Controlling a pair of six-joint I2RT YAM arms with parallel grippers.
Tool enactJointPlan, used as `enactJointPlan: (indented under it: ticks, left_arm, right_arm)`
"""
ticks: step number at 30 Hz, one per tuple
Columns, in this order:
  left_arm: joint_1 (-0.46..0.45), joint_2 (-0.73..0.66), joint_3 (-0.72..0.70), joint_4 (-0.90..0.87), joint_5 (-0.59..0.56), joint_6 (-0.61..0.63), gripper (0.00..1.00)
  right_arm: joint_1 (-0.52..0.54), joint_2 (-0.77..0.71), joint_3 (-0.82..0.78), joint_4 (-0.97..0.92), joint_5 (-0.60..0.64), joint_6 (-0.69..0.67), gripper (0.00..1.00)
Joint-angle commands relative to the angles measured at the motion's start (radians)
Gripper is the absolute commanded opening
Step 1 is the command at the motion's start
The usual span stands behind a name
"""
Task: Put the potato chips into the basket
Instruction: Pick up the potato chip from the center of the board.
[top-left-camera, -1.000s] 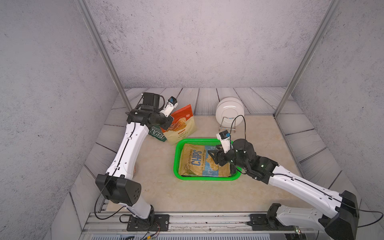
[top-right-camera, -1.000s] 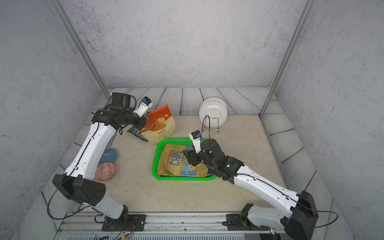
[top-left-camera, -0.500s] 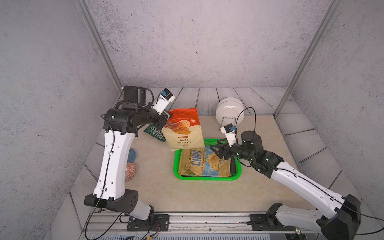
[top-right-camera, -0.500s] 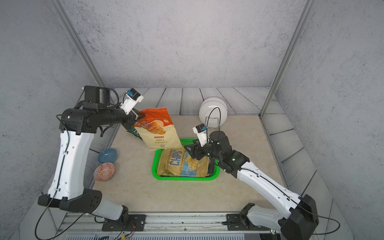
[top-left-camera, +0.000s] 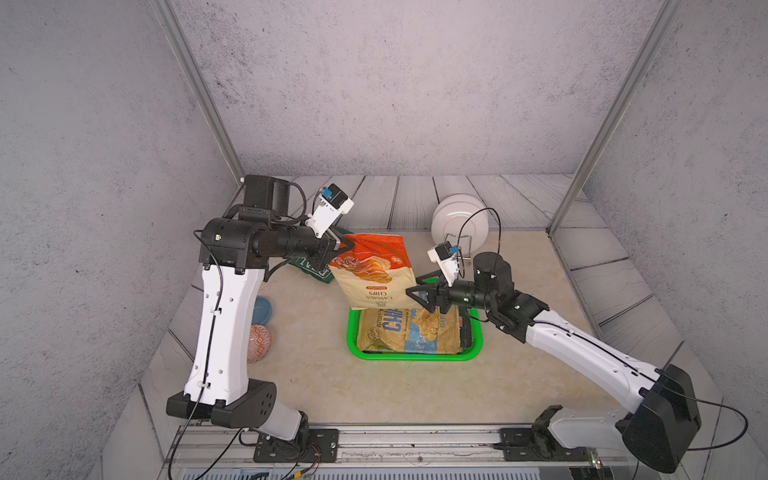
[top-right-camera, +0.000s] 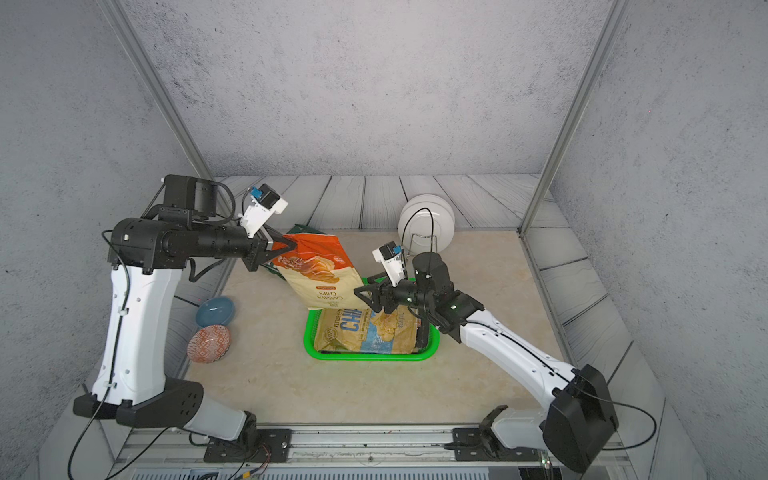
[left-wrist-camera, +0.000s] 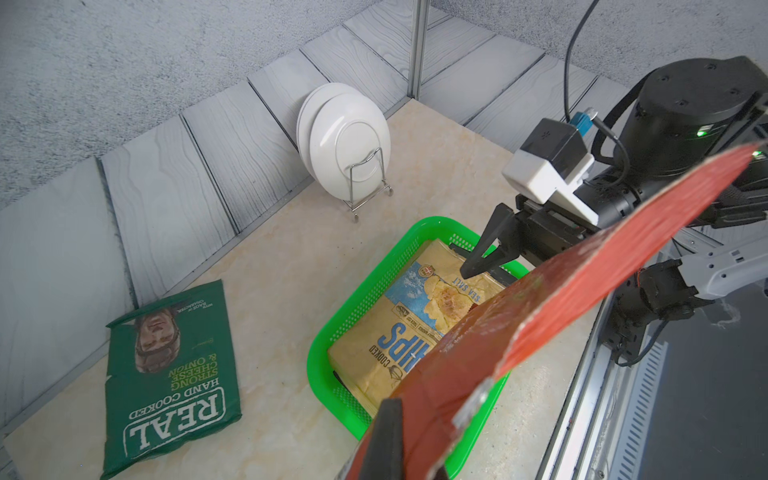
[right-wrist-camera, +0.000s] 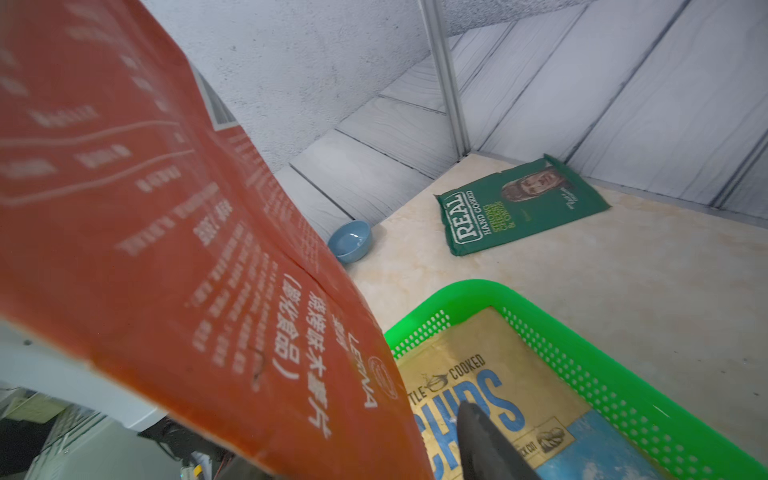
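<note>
**Left gripper** (top-left-camera: 343, 249): clamped on an upper corner of the orange-red cassava bag (top-left-camera: 374, 270). The bag hangs clear of the table. Its long axis runs steeply down and away from the jaws, and its printed face shows in both top views.

**Basket** (top-left-camera: 415, 358): lies below and forward of the left gripper. Only the hanging bag's lower edge overhangs the basket's far rim; the rest of the bag hangs outside it. A yellow-and-blue kettle chips bag (top-left-camera: 409, 332) already lies flat inside, covering most of the floor.

**Right gripper** (top-left-camera: 417, 293): jaws apart, gripping nothing. It hovers above the basket with its tips pointing at the hanging bag's lower corner, just beside it. The right wrist view shows one finger (right-wrist-camera: 478, 432) over the kettle bag. Whether the orange bag's edge sits between the jaws cannot be determined.

**Assessment:** the coming move turns on the offset between bag and basket. The basket's middle lies forward and down from the left gripper, so the bag likely needs carrying further over before it is let go. Laying its long axis along the basket's would help, or it may drape over the rim.

**Outstanding:** the dark green REAL bag (left-wrist-camera: 170, 374) lies flat on the table behind the left gripper, well apart from the right gripper. The left arm is nearer to it.
</note>
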Motion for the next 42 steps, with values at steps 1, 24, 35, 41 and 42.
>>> enactJointPlan:
  ticks: [1,24,35,41,42]
  left_arm:
    - [-0.005,-0.028,0.019,-0.002,0.067,-0.017,0.00]
    - [-0.003,-0.181,-0.385,0.222,-0.107,-0.046,0.94]
    - [-0.005,-0.216,-0.489,0.211,0.020,0.042,0.99]
    - [-0.013,-0.213,-0.477,0.167,0.078,0.108,0.99]
    - [-0.019,-0.211,-0.478,0.150,0.100,0.129,0.99]
  right_arm:
    - [-0.003,0.017,0.002,0.115,-0.058,0.047,0.62]
    - [-0.002,-0.069,0.308,-0.693,0.216,-0.230,0.00]
    - [0.000,0.029,0.597,-1.212,0.343,-0.297,0.00]
    - [0.001,0.059,0.685,-1.350,0.392,-0.328,0.00]
    - [0.005,0.068,0.700,-1.369,0.399,-0.335,0.00]
